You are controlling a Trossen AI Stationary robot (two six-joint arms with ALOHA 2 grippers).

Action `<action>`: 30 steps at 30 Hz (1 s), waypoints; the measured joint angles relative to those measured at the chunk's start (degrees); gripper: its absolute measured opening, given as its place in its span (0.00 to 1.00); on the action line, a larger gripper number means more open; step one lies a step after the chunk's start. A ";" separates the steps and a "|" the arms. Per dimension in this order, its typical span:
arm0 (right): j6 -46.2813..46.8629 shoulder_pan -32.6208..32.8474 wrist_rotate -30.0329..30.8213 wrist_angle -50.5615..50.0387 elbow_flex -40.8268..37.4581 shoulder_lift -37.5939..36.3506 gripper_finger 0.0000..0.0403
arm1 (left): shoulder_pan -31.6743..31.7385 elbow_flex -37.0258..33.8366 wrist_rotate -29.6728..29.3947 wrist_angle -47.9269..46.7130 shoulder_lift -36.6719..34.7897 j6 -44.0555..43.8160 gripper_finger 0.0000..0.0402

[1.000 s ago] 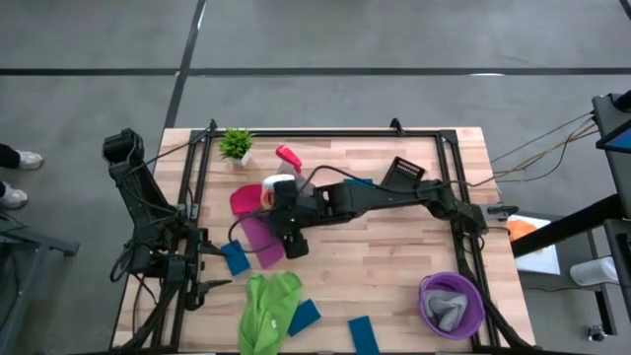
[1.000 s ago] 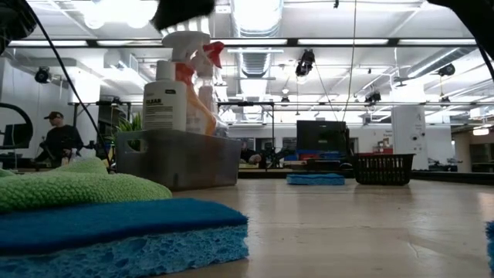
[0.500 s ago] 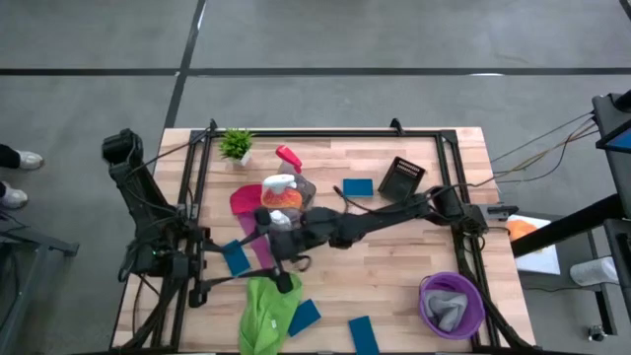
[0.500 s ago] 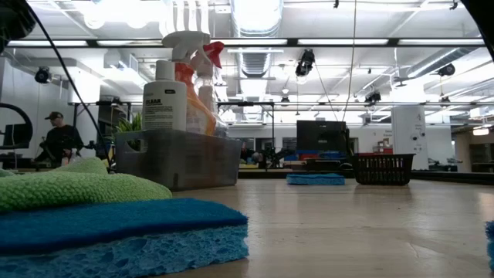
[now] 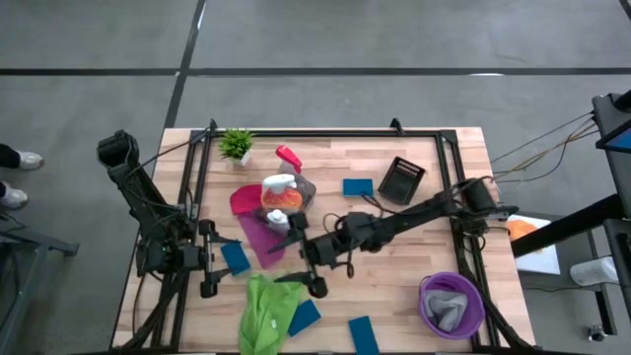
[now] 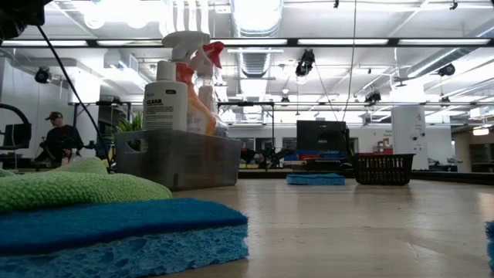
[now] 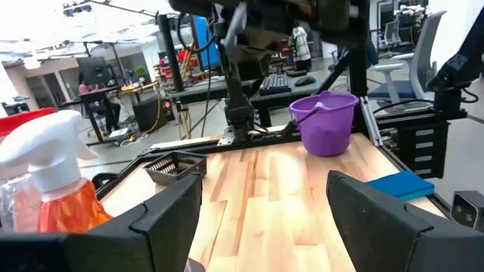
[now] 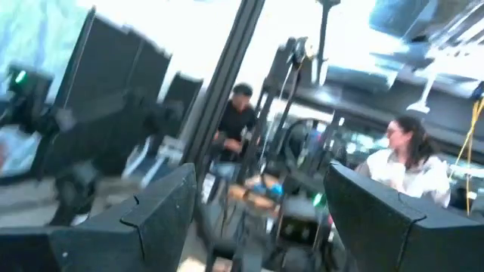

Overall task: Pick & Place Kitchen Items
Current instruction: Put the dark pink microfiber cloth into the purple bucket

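Legible text appears in one location only. In the low view, the white-labelled bottle (image 6: 164,100), standing in the grey bin (image 6: 179,157) at the left, carries a dark printed heading on its label. The heading appears to read "CLEAR"; this reading is uncertain. The smaller lines printed beneath it cannot be read.

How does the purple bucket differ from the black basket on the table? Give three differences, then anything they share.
The purple bucket is round; the black basket is rectangular. The bucket has solid walls, while the basket's are slatted. The bucket holds a grey cloth; nothing shows inside the basket. The bucket stands near the table's front right corner, the basket farther back. Both are open-topped containers on the wooden table, away from either claw.
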 joint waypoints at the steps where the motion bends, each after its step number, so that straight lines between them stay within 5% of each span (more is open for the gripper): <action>1: -0.91 0.41 0.84 -1.57 -1.55 -1.51 0.71 | 0.08 0.00 0.03 -0.04 0.00 -0.23 0.70; 14: -2.67 13.73 32.14 -13.94 -25.59 -21.02 0.71 | 0.21 0.07 -0.84 -4.34 -0.02 -9.81 0.70; 24: -1.81 27.79 55.36 -14.86 -32.03 -26.65 0.71 | 1.50 0.09 -4.44 -14.88 -0.02 -27.73 0.70; 30: -2.08 33.73 66.04 -15.82 -32.09 -26.63 0.71 | 6.56 0.58 5.03 -23.95 -0.02 -36.22 0.67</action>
